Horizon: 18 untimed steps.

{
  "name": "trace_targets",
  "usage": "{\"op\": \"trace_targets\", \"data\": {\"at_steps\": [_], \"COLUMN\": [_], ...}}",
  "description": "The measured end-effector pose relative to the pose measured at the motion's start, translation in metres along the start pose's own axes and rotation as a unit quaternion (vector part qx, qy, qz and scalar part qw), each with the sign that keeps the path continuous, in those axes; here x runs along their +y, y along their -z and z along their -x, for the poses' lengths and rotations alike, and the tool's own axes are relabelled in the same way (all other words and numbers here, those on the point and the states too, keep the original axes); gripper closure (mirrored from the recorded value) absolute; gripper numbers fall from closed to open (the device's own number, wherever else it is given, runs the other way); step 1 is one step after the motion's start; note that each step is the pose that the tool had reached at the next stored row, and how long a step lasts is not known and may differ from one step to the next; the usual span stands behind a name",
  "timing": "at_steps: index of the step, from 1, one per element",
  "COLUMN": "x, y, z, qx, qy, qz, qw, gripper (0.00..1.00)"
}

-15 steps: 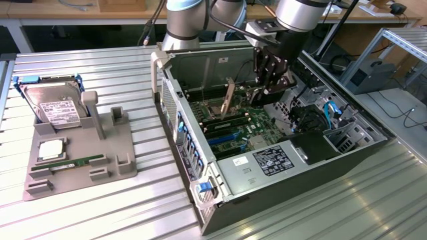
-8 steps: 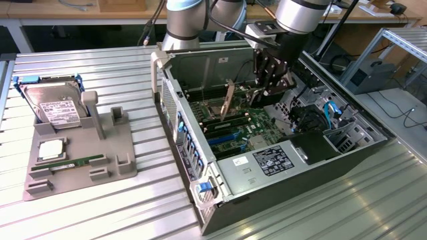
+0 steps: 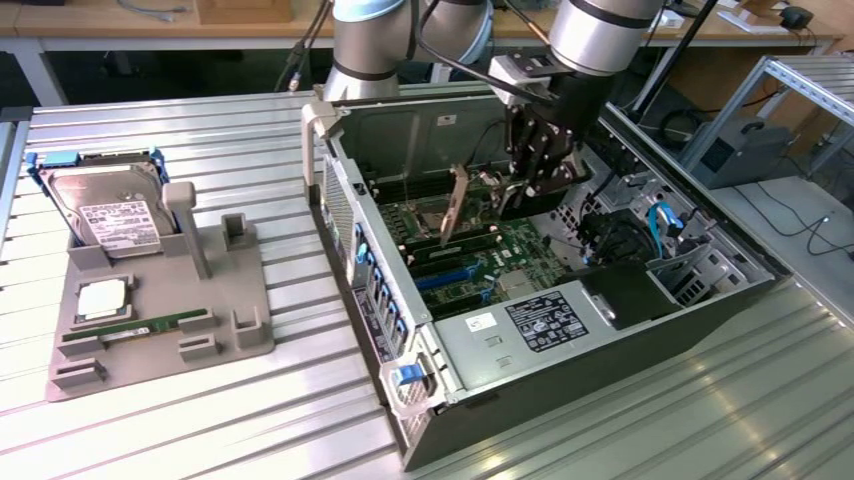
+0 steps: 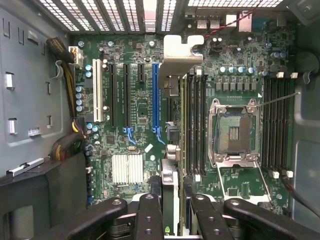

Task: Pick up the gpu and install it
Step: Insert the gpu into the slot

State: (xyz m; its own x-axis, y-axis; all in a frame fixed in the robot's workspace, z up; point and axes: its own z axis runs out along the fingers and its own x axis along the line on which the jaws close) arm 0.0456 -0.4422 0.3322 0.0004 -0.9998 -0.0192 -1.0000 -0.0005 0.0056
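Observation:
My gripper (image 3: 514,190) is inside the open computer case (image 3: 400,400), shut on the gpu (image 3: 457,205). The gpu is a thin brownish card held on edge above the green motherboard (image 3: 507,255). In the wrist view the gpu (image 4: 176,180) appears edge-on, with its silver bracket at the far end. The black fingers (image 4: 150,215) press on both sides of its near end, and my gripper (image 4: 175,217) is centred on it. The card hangs between the blue slot (image 4: 155,95) and the memory slots (image 4: 195,125), apart from the board.
A grey fixture (image 3: 200,350) at the exterior view's left holds a silver hard drive (image 3: 114,215) and a green memory stick (image 3: 147,325). Inside the case are the CPU socket (image 4: 235,132), a silver heatsink (image 4: 127,167), a cable bundle (image 4: 65,145) and metal walls on all sides.

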Motion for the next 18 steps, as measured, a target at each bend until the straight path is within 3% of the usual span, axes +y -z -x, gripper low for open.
{"op": "trace_targets", "data": {"at_steps": [18], "x": [0.0], "y": [-0.011], "z": [-0.004], "qx": [0.0], "qy": [0.0], "qz": [0.0], "qw": [1.0], "gripper": [0.73]}}
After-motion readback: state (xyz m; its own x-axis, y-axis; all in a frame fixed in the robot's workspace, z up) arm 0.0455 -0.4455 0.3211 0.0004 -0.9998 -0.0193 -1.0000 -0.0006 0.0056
